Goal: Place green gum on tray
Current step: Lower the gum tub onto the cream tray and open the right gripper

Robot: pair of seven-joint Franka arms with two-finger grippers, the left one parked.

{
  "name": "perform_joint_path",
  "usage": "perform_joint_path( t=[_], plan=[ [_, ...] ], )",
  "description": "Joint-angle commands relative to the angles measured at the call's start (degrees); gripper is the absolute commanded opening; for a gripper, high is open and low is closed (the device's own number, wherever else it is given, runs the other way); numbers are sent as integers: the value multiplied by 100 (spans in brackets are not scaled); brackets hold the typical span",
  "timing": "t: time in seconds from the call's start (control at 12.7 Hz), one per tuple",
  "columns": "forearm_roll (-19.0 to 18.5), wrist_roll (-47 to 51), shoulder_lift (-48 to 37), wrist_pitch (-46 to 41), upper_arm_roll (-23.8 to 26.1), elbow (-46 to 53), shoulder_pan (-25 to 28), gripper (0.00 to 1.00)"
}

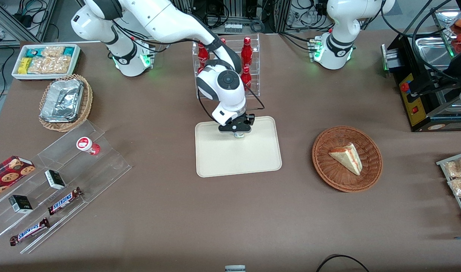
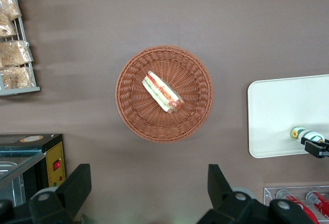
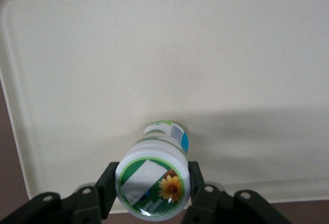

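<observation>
The green gum (image 3: 154,178), a small white bottle with a green-rimmed lid and a sunflower picture, stands between the fingers of my gripper (image 3: 152,185), which is shut on it just above the cream-beige tray (image 3: 154,54). In the front view the gripper (image 1: 237,133) hangs over the tray (image 1: 238,158) at its edge nearest the cola rack, and the gum's base (image 1: 238,135) shows under it. The left wrist view shows the gum (image 2: 298,133) at the tray's (image 2: 277,111) edge.
A clear rack of red cola bottles (image 1: 246,56) stands just past the tray. A wicker basket with a sandwich (image 1: 347,158) lies toward the parked arm's end. A red-lidded gum bottle (image 1: 87,145) sits on a clear stepped stand (image 1: 60,185) with snack bars.
</observation>
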Motion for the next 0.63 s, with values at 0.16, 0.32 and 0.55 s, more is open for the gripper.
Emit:
perform_joint_path(
  t=[0.16,0.32,0.55],
  plan=[
    [-96,-270,285,45,18,301,-129,0],
    [-78,-287,295,45,27,310,-242,89],
    [-17,-691,207,28,45,310,-374,100]
  ],
)
